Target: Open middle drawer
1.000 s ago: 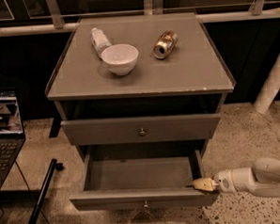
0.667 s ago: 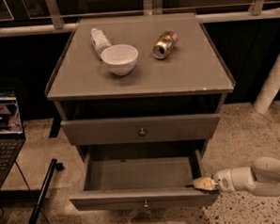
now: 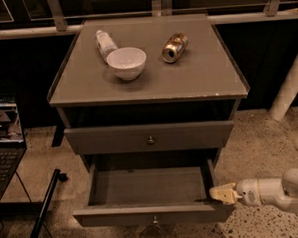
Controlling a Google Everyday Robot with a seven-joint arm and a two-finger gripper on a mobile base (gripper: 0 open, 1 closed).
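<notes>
Nearest the camera: wide shallow grey middle drawer (image 3: 119, 216), pulled well out from the grey cabinet, low flat front toward the camera, small round metal knob (image 3: 154, 220) at front centre, plain grey inside in view with nothing seen in it. Cream-tipped gripper (image 3: 222, 193) at the drawer's front right corner, at or just beside the top edge of the right side wall; contact not certain. Cannot tell if the gripper is spread or pressed together, and nothing is seen pinched in it. White rounded robot arm (image 3: 273, 190) runs off to the right edge over the speckled stone floor (image 3: 270, 139). Thin black pole (image 3: 43, 211) lies slanted on the floor left of the drawer. Open laptop (image 3: 2, 143) at the left edge, screen lit. Above the open drawer: taller-fronted grey drawer (image 3: 190, 135), closed, with round knob (image 3: 150, 139) at centre; dark gap above it under the top. Flat grey cabinet top (image 3: 196, 73) carries a white round bowl (image 3: 127, 63) upright, a white plastic bottle (image 3: 105, 43) lying on its side just behind-left of the bowl, and a gold metal can (image 3: 175, 47) on its side to the right, apart from the bowl. White post (image 3: 290, 83) at far right. Pale horizontal rail (image 3: 24, 32) along the back.
</notes>
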